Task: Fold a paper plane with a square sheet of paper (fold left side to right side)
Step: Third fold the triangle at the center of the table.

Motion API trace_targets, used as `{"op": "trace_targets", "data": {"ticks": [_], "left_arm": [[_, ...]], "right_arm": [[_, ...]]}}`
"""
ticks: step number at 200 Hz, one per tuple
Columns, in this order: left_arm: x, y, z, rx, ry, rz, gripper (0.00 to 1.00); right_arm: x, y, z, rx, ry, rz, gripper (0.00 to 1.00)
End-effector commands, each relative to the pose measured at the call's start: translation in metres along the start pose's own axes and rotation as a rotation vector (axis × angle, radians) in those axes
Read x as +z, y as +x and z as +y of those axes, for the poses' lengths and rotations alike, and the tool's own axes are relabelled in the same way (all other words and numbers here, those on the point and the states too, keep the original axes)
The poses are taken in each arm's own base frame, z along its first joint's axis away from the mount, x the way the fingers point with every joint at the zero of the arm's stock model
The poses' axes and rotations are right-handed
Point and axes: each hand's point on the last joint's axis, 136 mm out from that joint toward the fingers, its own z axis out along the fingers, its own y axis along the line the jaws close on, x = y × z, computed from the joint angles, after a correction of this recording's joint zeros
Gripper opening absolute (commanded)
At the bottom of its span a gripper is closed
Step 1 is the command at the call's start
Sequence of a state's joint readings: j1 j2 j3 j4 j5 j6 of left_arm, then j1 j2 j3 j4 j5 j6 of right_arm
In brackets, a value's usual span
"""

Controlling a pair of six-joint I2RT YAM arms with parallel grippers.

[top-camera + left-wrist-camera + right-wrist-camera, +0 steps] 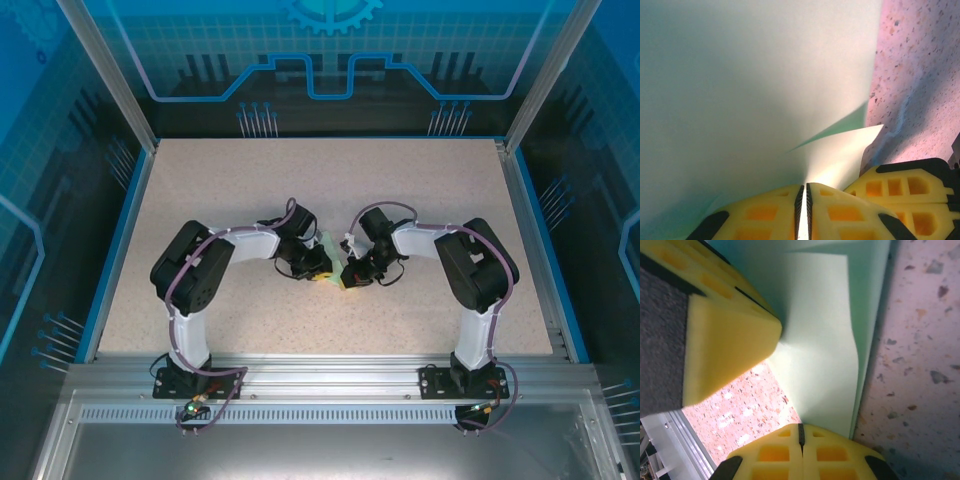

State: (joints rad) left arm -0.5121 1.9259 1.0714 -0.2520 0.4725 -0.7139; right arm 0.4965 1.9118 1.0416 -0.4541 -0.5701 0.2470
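One square sheet of paper [332,248], pale mint-green and bent along a fold, sits at centre frame of the top view on the speckled tabletop [300,180], between the two arms. The left gripper [805,212] has yellow jaws clenched on the sheet's edge, bottom centre of the left wrist view. The right gripper [800,452] has jaws pinched on the sheet's lower edge, bottom centre of the right wrist view.

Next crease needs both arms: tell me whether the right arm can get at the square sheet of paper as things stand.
Likely yes: the right tool looks shut on the square sheet of paper at its edge, with nothing between. The left tool crowds close beside it, pinching the same sheet.
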Motion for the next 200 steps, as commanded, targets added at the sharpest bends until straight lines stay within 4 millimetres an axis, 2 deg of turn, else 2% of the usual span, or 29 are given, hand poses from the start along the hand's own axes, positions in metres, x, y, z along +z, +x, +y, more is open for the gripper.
{"op": "trace_targets", "data": {"ticks": [1, 65, 84, 103, 121, 147, 161, 180, 200], "left_arm": [[-0.009, 0.0, 0.076, -0.107, -0.219, -0.024, 0.16], [-0.032, -0.015, 0.105, -0.134, -0.233, -0.066, 0.17], [-0.042, -0.021, 0.105, -0.131, -0.219, -0.08, 0.17], [-0.059, -0.028, 0.088, -0.089, -0.196, -0.118, 0.18], [-0.079, -0.032, 0.061, -0.046, -0.129, -0.159, 0.2], [-0.092, -0.023, 0.025, 0.026, -0.044, -0.179, 0.23], [-0.088, -0.016, 0.009, 0.061, -0.016, -0.164, 0.23], [-0.072, -0.004, -0.014, 0.099, 0.038, -0.117, 0.23], [-0.052, 0.001, -0.025, 0.123, 0.038, -0.077, 0.23]], "right_arm": [[0.012, 0.036, -0.045, 0.107, 0.178, 0.121, 0.02], [0.013, 0.038, -0.047, 0.116, 0.178, 0.133, 0.02], [0.013, 0.037, -0.046, 0.112, 0.175, 0.135, 0.02], [0.012, 0.035, -0.045, 0.107, 0.174, 0.131, 0.02], [0.012, 0.033, -0.044, 0.106, 0.172, 0.128, 0.02], [0.012, 0.032, -0.044, 0.105, 0.173, 0.125, 0.02], [0.011, 0.032, -0.044, 0.106, 0.177, 0.127, 0.02], [0.01, 0.032, -0.045, 0.105, 0.182, 0.127, 0.02], [0.011, 0.032, -0.045, 0.106, 0.182, 0.128, 0.02]]}}
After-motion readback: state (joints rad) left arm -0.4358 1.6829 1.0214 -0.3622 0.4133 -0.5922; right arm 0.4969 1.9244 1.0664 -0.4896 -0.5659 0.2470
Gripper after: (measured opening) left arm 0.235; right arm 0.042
